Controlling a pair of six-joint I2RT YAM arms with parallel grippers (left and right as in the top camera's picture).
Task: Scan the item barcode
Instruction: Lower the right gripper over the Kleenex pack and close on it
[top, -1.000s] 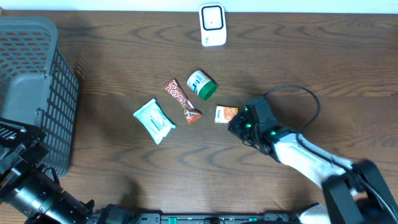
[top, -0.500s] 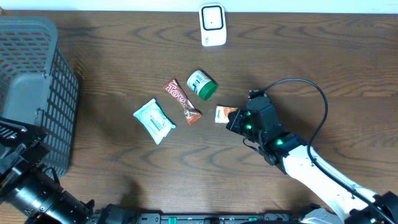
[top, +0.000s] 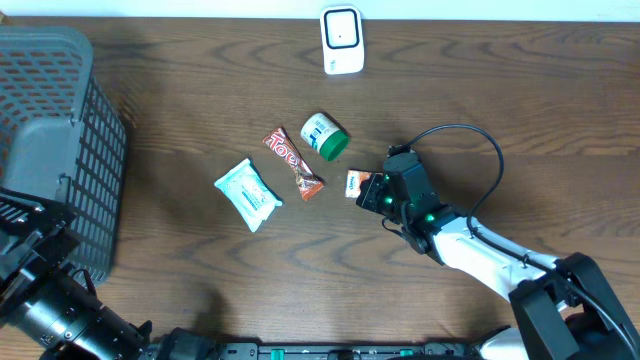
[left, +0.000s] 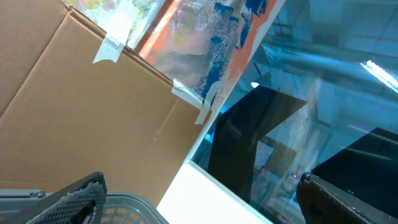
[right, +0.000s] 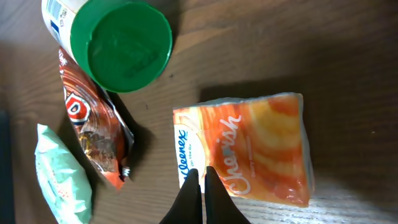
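Plainly, the tissue pack (right: 249, 149) looks light, soft and slick-wrapped; take it across its narrow sides, not by loose film. It lies flat on the table (top: 180, 110) near the green-lidded tub (right: 121, 43). Your right gripper (right: 202, 183) reaches in low, jaws pressed together at its edge; your left gripper (left: 202, 190) sits wide apart, tilted upward.

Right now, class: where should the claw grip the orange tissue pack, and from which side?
From straight above, pinching the orange tissue pack across its shorter span. It lies flat on the table, so only its edges offer purchase, and bare wood shows beside both long edges.
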